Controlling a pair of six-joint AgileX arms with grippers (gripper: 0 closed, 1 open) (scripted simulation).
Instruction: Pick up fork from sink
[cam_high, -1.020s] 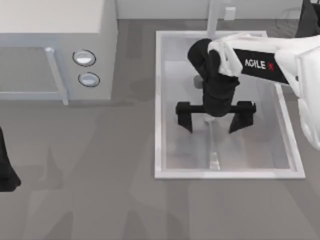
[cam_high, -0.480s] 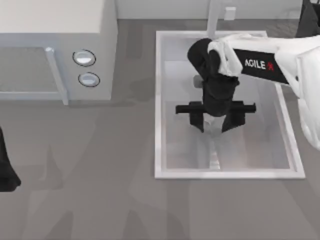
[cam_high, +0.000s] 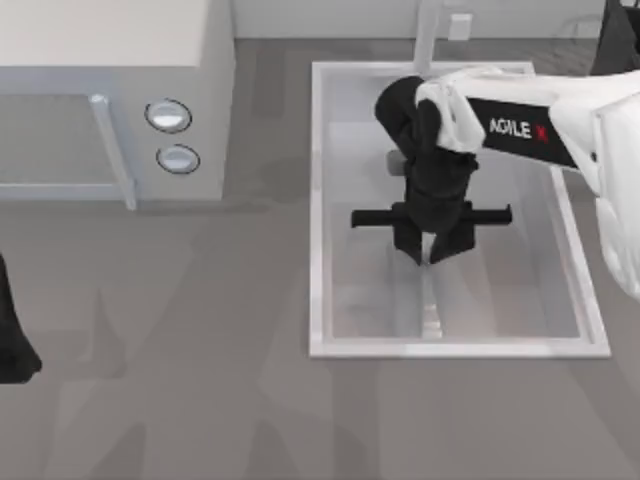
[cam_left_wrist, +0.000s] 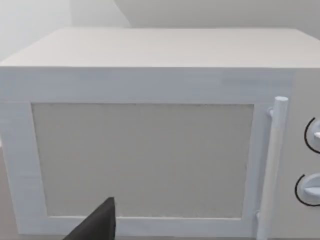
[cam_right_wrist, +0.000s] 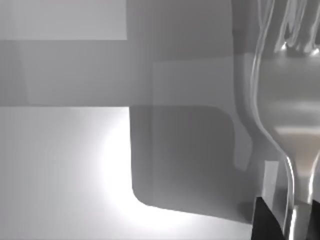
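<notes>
The slim silver fork (cam_high: 430, 300) lies flat on the floor of the pale rectangular sink (cam_high: 330, 345), handle pointing to 6 o'clock (tines (cam_right_wrist: 295, 30) hidden from above).

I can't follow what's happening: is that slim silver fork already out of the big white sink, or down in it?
In it. The slim silver fork lies on the white sink's bottom, the right gripper closed around it.

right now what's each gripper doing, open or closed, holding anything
Right gripper: closed on the fork, down in the sink.
Left gripper: parked by the microwave; cannot be told.
</notes>
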